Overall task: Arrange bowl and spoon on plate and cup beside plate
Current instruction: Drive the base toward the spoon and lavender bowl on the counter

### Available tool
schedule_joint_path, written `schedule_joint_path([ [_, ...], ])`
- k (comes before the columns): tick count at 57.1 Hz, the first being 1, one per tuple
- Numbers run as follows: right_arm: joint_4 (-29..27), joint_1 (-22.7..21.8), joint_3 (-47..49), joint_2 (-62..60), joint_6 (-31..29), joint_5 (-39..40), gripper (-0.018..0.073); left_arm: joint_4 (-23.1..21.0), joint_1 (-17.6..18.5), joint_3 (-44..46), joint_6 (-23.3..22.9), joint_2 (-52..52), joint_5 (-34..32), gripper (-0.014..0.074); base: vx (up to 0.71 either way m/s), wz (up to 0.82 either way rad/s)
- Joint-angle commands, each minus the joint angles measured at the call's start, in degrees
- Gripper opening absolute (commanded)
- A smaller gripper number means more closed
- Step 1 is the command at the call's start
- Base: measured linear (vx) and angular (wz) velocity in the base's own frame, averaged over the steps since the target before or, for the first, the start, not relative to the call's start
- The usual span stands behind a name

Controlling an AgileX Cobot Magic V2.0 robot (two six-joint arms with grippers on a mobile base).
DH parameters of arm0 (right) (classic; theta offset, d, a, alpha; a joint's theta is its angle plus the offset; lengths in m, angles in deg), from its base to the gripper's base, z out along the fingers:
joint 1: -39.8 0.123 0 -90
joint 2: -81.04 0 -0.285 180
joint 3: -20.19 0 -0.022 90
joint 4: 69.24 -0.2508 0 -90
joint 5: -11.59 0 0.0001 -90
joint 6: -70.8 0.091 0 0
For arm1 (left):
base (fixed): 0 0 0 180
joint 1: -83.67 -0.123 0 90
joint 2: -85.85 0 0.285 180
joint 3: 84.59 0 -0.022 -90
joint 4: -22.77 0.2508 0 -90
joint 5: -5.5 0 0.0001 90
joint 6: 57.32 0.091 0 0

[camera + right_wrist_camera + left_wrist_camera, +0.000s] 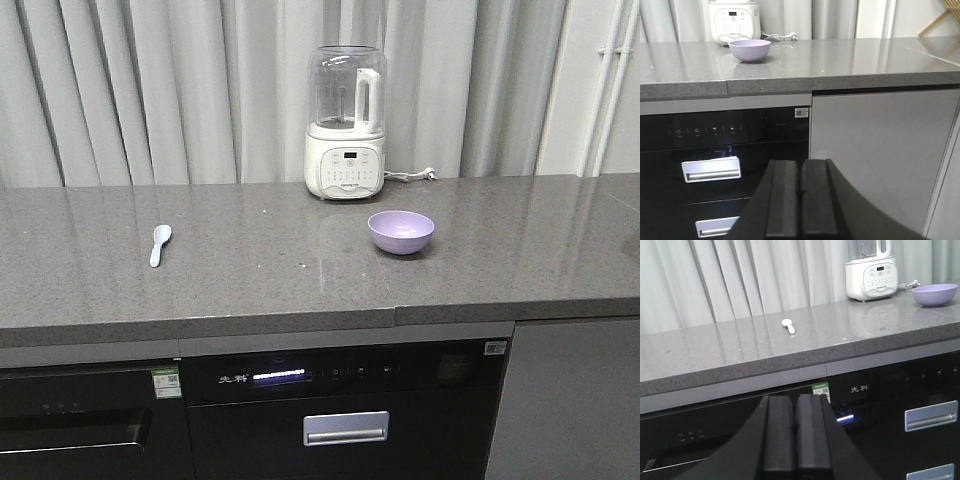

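**Clenched left gripper (796, 401) and right gripper (801, 165) above counter level; spoon (160, 244) and bowl (401, 231) on the counter (300, 285)**

Left wrist view: the left gripper's two dark fingers lie pressed together with nothing between them. They are seen against the black appliance front (875, 390) under the counter's front edge. Right wrist view: the right gripper is likewise pressed closed and empty. It is seen against the seam between the black front and a grey cabinet door (880, 150).

Front view: the spoon lies flat toward the counter's left end, roughly midway between the back and front edges. Its scoop points toward the back edge and its handle toward the front edge. The bowl stands upright with nothing visible inside it, right of the counter's middle. It too is about midway between the back and front edges, well apart from the spoon.

A white blender (346, 122) with a clear jug stands at the back edge, behind and slightly left of the bowl and not touching it. Its cord (410, 176) trails right along the back edge. A pale curtain (150, 90) hangs behind the counter. A green label (167, 381) is stuck on the appliance front just below the front edge, under the spoon's part of the counter. Neither gripper touches the spoon or the bowl
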Motion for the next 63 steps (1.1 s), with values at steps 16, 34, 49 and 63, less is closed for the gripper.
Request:
schedule_joint_path([
  [16,0.64,-0.02,-0.15,-0.22,0.03,4.48,-0.0008,-0.43,-0.12,1.42,-0.21,-0.89,-4.45,-0.0006,0.02,-0.07],
  [34,0.64,-0.02,-0.15,-0.22,0.03,4.48,-0.0008,-0.43,-0.12,1.42,-0.21,-0.89,-4.45,-0.0006,0.09,-0.28],
  [49,0.64,-0.02,-0.15,-0.22,0.03,4.49,-0.0008,-0.43,-0.12,1.42,-0.21,-0.89,-4.45,-0.0006,0.16,-0.14],
  [63,0.64,-0.02,-0.15,-0.22,0.03,4.49,-0.0008,-0.43,-0.12,1.42,-0.21,-0.89,-4.45,-0.0006,0.24,0.13],
])
